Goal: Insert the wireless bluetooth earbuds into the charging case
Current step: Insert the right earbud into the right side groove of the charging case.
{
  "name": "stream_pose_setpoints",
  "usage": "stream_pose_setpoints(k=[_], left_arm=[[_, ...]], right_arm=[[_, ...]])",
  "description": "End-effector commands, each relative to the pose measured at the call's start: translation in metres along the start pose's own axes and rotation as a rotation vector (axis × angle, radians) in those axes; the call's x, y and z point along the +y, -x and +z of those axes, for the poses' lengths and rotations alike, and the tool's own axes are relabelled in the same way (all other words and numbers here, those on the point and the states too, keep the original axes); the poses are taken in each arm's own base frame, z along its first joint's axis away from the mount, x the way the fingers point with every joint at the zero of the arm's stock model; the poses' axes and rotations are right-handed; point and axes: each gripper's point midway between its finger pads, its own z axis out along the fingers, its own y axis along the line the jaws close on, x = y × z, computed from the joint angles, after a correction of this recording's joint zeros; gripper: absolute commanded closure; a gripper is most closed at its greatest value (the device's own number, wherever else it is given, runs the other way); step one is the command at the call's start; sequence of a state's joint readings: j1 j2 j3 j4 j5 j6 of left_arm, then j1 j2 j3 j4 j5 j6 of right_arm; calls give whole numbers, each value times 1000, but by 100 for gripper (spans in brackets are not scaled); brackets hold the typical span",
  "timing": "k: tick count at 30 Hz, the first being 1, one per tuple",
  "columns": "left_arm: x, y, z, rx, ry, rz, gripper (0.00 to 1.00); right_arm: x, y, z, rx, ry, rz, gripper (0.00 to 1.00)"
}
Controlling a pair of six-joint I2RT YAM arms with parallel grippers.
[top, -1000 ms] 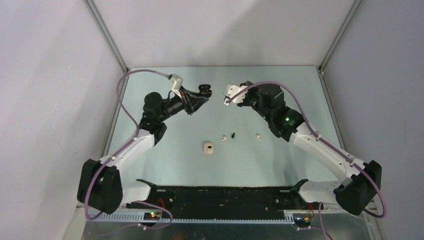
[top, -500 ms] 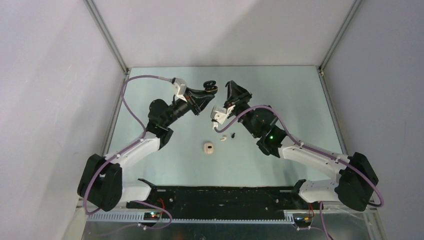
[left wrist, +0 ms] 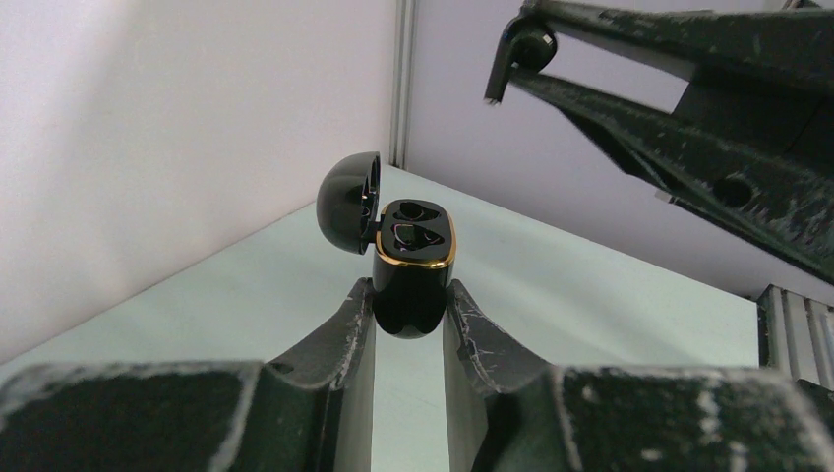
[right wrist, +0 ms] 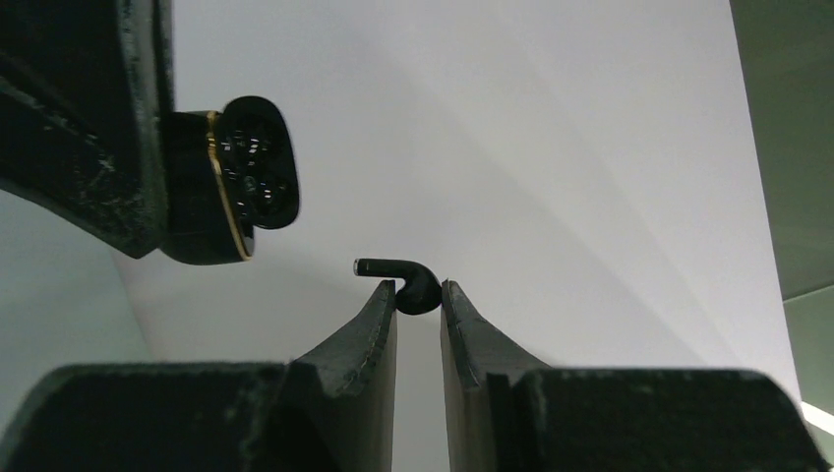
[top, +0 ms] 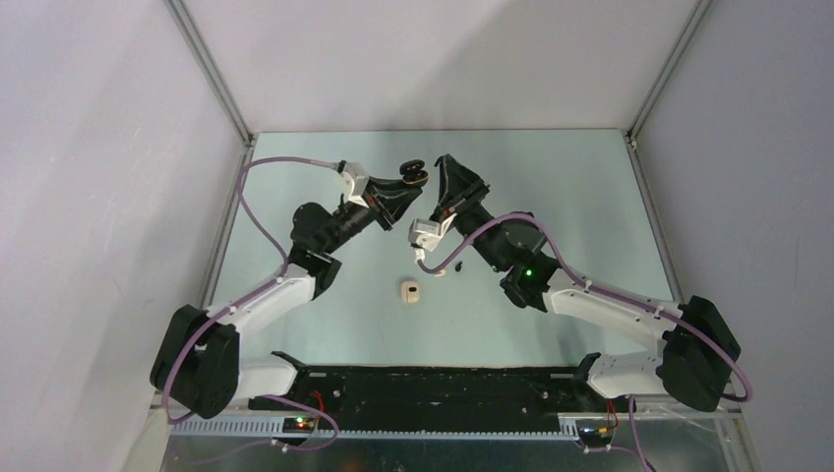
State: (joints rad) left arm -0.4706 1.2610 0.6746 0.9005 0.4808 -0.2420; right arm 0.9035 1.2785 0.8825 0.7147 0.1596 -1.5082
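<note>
Over table (top: 590, 187), arms (top: 325, 224) (top: 506, 248) aloft, seemingly facing.

From above, the right hand's (right wrist: 418, 291) black earbud (right wrist: 411, 285) shows as a small hook at the fingertips; the left hand's (left wrist: 409, 291) fingers (left wrist: 356, 329) hide the case's (left wrist: 414, 258) base.

A pale mint-green flat table top (top: 590, 197) is the floor of a boxed-in cell. Beyond its far edge rises a plain white back wall (top: 433, 59), crossed by a soft diagonal shadow. A smooth white left side panel (top: 89, 197) and a greyer right side panel (top: 767, 147) flank the table. A slanting silver aluminium left post (top: 208, 71) and a matching right post (top: 667, 67) stand at the table's far corners. The light is even and diffuse.
</note>
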Motion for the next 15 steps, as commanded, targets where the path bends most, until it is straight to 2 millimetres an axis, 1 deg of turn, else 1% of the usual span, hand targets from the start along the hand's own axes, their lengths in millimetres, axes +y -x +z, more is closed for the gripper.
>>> stream_pose_setpoints(k=[1,4,6,8,15], left_arm=[[-10,28,-1,-91,-22,101,100],[-13,29,-3,-98,-33,125,100],[-15,27,-4,-98,-38,136,100],[-17,25,-6,-93,-47,140,100],[-22,27,-7,-97,-67,150,100]], right_arm=[[-2,12,4,-31,-16,-61,100],[0,14,5,-32,-17,-80,100],[5,16,5,-39,5,-101,100],[6,17,5,-42,12,-100,100],[14,21,4,-57,47,-100,100]])
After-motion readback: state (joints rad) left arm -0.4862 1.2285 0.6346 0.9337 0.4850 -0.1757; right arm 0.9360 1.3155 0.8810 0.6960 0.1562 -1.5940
